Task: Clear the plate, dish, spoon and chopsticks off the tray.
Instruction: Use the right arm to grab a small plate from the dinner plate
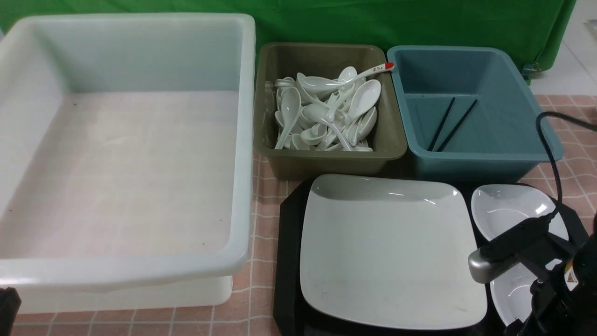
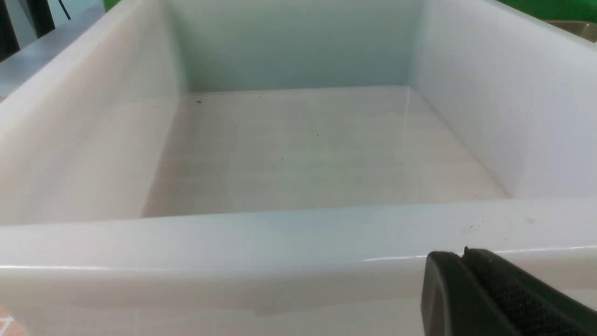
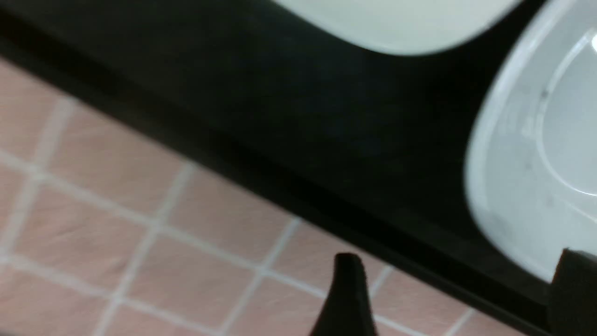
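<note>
Tray (image 1: 289,242): black, set on the pink checked tablecloth (image 1: 266,224) in front of the olive and blue bins. Plate (image 1: 387,252): large, square, white, lying flat on the tray and covering most of its left and middle. Far dish (image 1: 508,210) and near dish (image 1: 513,289): small, white, rounded-square, both on the tray just right of the plate, one behind the other; the right arm (image 1: 550,270) covers part of each. Chopsticks (image 1: 450,123): black pair, lying in the blue bin (image 1: 536,121), close together at the near ends and splayed apart toward the far ends. Olive bin (image 1: 392,140): holds a heap of white soup spoons (image 1: 322,116), with one red-tipped spoon (image 1: 373,71) resting on top toward the right rim. White bin (image 1: 242,140): large, to the left of the tray. Left gripper (image 2: 464,254): jaws pressed together, nothing between them, just outside the near wall of the white bin. Right gripper (image 3: 459,289): jaws spread wide and grasping nothing, low over the edge of the tray where it meets the tablecloth, one fingertip (image 3: 573,280) just beside the rim of a small dish; which of the two cannot be told from the blurred wrist view.
</note>
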`<action>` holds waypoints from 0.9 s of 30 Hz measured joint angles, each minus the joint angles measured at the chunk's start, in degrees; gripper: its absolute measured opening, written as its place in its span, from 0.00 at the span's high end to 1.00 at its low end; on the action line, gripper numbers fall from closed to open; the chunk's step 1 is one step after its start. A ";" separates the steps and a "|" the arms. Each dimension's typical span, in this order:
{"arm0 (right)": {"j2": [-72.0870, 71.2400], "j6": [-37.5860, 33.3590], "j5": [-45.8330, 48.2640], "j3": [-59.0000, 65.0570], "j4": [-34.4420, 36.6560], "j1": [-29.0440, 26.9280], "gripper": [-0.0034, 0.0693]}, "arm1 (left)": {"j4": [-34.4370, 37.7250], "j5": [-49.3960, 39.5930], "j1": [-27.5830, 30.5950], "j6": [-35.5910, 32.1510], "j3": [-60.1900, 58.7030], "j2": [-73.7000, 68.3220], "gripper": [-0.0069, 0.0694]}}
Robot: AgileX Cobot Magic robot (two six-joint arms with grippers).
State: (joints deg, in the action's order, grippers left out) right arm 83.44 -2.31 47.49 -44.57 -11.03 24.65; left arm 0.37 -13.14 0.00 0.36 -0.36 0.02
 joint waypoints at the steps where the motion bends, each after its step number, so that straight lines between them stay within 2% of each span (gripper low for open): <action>1: 0.00 0.00 0.00 0.00 0.00 0.00 0.15 | 0.00 0.00 0.00 0.00 0.00 0.00 0.90; 4: 3.02 1.77 -1.39 -0.04 -3.12 0.00 0.15 | 0.00 0.00 0.00 0.00 0.00 0.00 0.90; 12: 6.11 2.31 -6.53 -0.11 -5.36 0.00 0.15 | 0.00 0.00 0.00 0.00 0.00 0.00 0.90; 15: 6.55 1.22 -8.45 -0.11 -5.78 0.00 0.19 | 0.00 0.00 0.00 0.00 0.00 0.00 0.90; 19: 7.81 -0.15 -10.96 -0.11 -5.96 0.00 0.31 | 0.00 0.00 0.00 0.00 0.00 0.00 0.90; 25: 9.98 -0.80 -10.58 -0.23 -6.38 0.00 0.60 | 0.00 0.00 0.00 0.00 0.00 0.00 0.90; 27: 9.86 -0.93 -10.04 -0.51 -6.95 0.04 0.61 | 0.00 0.00 0.00 0.00 0.00 0.00 0.90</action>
State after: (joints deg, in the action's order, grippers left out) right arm 93.30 -3.24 37.44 -45.08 -17.98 24.69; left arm 0.37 -13.14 0.00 0.36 -0.36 0.02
